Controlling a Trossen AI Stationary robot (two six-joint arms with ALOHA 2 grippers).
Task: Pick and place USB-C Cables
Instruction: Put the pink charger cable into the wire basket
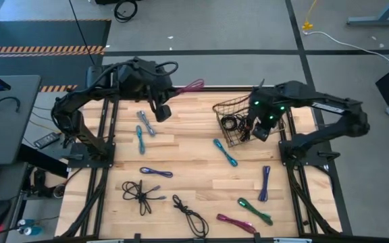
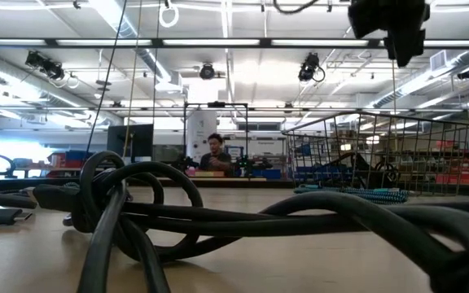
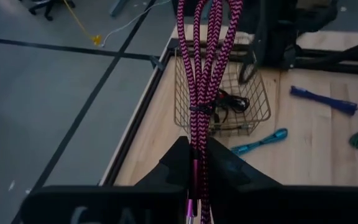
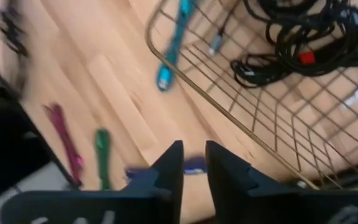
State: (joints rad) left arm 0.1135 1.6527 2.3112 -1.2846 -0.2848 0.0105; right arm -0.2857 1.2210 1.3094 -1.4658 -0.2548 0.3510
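The counter (image 1: 201, 152) is pale wooden planks with a smooth, matt finish and visible grain. The basket (image 1: 233, 116) is thin bare metal wire with a dull brassy sheen. The magenta cable (image 3: 205, 62) has a woven cloth sheath in a zigzag pattern, rough-looking and matt. The black cable (image 4: 303, 34) in the basket looks like smooth, slightly glossy rubber or plastic. The teal cable (image 1: 225, 152) also looks braided.
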